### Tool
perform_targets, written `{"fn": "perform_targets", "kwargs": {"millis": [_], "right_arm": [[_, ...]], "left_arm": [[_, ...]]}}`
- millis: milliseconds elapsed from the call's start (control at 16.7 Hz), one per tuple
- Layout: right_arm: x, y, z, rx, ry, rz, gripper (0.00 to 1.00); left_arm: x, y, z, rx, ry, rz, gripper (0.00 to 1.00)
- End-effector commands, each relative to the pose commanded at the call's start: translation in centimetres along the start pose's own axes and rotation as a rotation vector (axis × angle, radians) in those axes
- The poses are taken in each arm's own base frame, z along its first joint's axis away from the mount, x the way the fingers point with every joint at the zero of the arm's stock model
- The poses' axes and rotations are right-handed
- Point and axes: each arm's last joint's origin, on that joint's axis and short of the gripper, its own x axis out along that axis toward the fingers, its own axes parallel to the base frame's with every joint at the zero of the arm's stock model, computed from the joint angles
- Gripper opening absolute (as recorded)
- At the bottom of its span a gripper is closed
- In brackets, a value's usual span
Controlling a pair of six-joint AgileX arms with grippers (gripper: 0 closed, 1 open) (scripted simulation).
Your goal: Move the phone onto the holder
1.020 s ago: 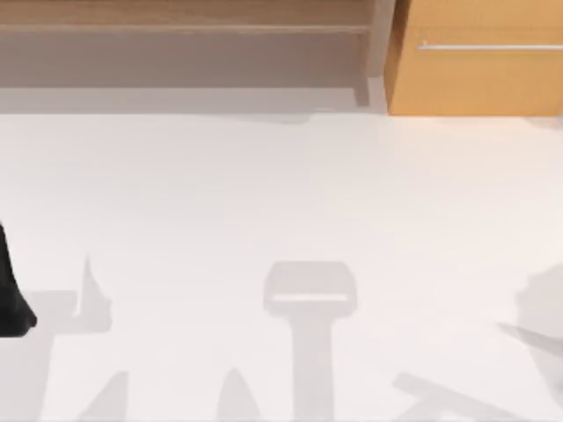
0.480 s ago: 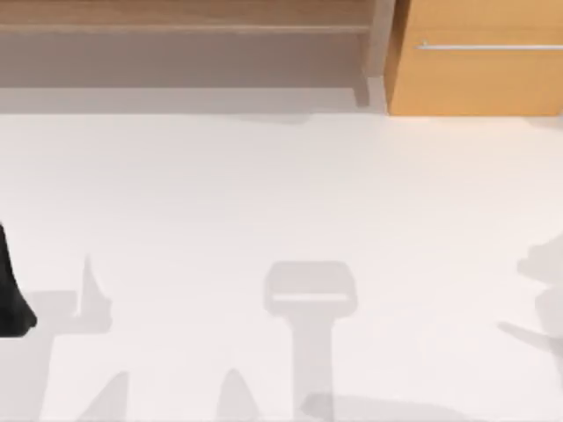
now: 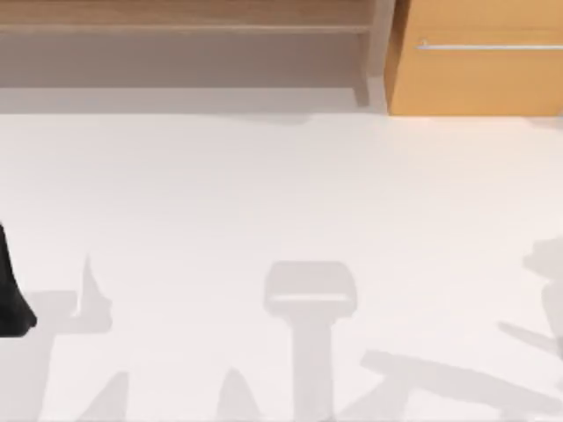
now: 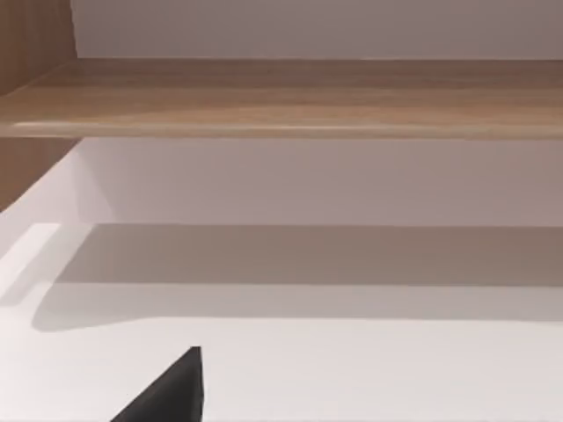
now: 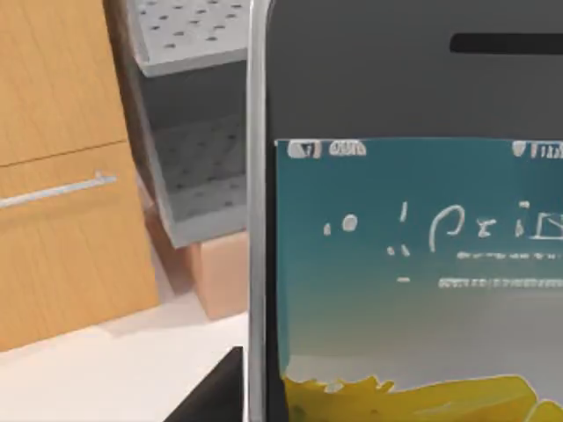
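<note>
Presumably held by the right gripper, whose closure cannot be told, the phone should be kept square and lowered gently toward the holder; left arm parked at the worktop's left edge.

A white table spreads across the top view, crossed by grey shadows; behind it runs a long wooden shelf; an orange-brown cabinet with a slim silver handle stands at the far right; grey perforated shelving rises beside the cabinet.
</note>
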Motion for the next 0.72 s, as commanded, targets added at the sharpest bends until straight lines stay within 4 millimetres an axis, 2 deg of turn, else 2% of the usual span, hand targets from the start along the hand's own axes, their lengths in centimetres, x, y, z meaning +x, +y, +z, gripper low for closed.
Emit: {"fn": "perform_targets", "kwargs": {"millis": [120,240,600,720], "right_arm": [[1.1,0.2,-2.4,-0.040,0.071,-0.001,0.00],[1.8,0.4,-3.5,-0.053,0.102,-0.016,0.00],[2.2,0.4,-3.7,-0.052,0.106,-0.027,0.00],[2.2,0.4,-3.7,-0.052,0.106,-0.027,0.15]], "left_arm": [[0.0,0.0,0.0,0.000,0.000,0.000,1.00],[0.0,0.0,0.0,0.000,0.000,0.000,1.00],[0.0,0.0,0.0,0.000,0.000,0.000,1.00],[0.0,0.0,0.0,0.000,0.000,0.000,1.00]]}}
